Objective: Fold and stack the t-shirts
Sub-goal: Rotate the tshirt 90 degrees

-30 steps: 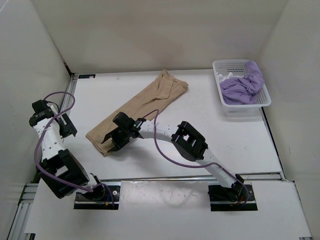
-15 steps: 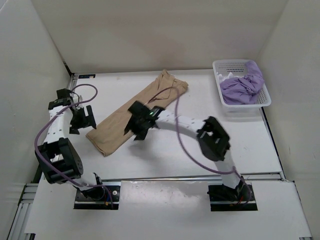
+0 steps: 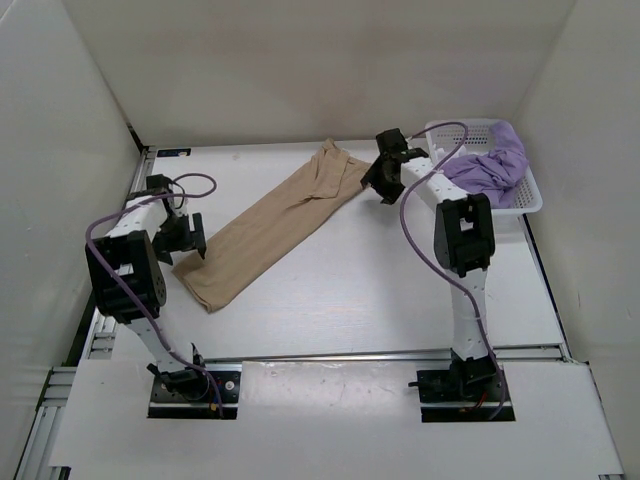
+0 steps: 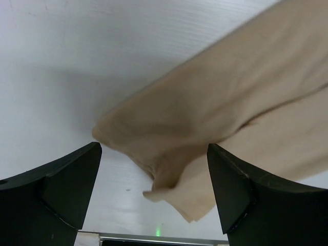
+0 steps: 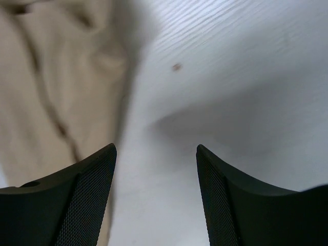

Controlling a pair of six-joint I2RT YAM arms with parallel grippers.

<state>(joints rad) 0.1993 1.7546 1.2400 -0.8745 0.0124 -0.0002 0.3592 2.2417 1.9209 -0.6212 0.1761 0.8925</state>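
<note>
Lying under the spread left jaws, the tan t-shirt (image 3: pixel 270 225) reaches beside the spread right jaws.

White perforated basket (image 3: pixel 492 219) at table (image 3: pixel 380 292) far right corner.

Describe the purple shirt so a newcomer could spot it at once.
Look to the far right corner of the white table, where a white perforated basket stands. The lavender shirt lies bunched inside it; the tan shirt, by contrast, lies stretched out on the table.
</note>
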